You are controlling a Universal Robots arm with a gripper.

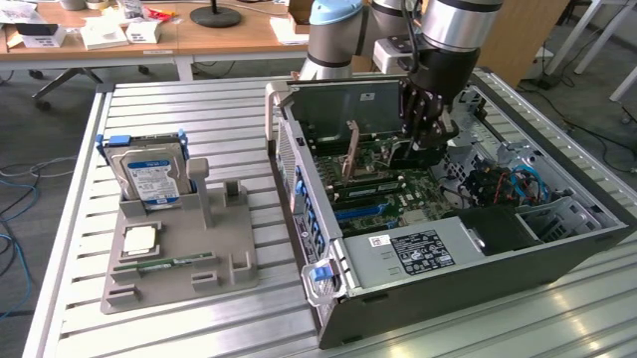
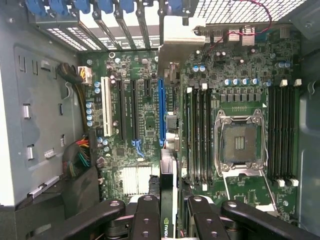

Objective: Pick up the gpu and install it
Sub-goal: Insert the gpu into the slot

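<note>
exterior: high, oblique, far | wrist: close, facing into case [image 1: 497,268] | shared: motherboard [image 2: 145,120]

Exterior view: case [image 1: 478,291] open upward, free above claw [image 1: 426,138]; power supply [image 1: 413,250] blocks 6 o'clock, cables [image 1: 508,183] 4 o'clock, rear wall [image 1: 295,173] 8 o'clock.

Green motherboard [image 2: 148,120], blue slot [image 2: 161,110], white slot [image 2: 105,107], black claw [image 2: 173,206], green logo [image 2: 167,223] on dark gpu [image 2: 167,175]

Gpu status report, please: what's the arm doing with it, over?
Gripper shut on the gpu, inside the open computer case. Gpu edge-on over the motherboard, lined up near the blue slot. Nothing seen blocking that slot.
</note>
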